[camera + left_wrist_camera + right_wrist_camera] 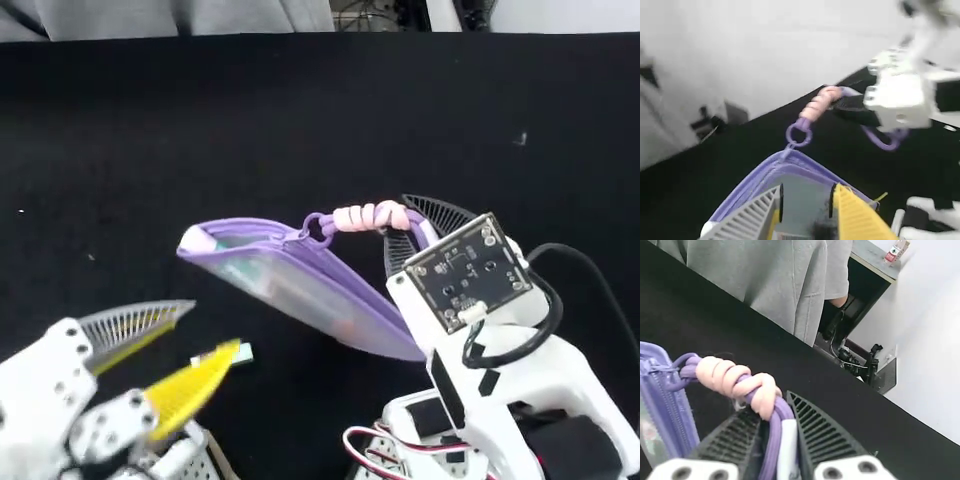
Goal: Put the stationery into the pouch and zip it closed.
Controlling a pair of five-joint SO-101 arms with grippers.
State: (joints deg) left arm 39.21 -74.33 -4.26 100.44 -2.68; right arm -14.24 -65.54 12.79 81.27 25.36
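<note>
- Over the black table point(300, 120), the purple pouch point(300, 285) hangs tilted from its strap point(425, 232).
- The right gripper point(769, 405) is clamped tight on that strap, just beside the pink knot point(370, 215).
- The left gripper point(212, 328), near the pouch, is partly open and holds nothing.

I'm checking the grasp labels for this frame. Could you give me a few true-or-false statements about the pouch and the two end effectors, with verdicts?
1. The right end effector is shut on the strap of the pouch. True.
2. The left end effector is clamped on the pouch. False: it is open, and the high view shows it apart from the pouch.
3. The strap carries a pink knot. True.
4. The table is white. False: it is black.
</note>
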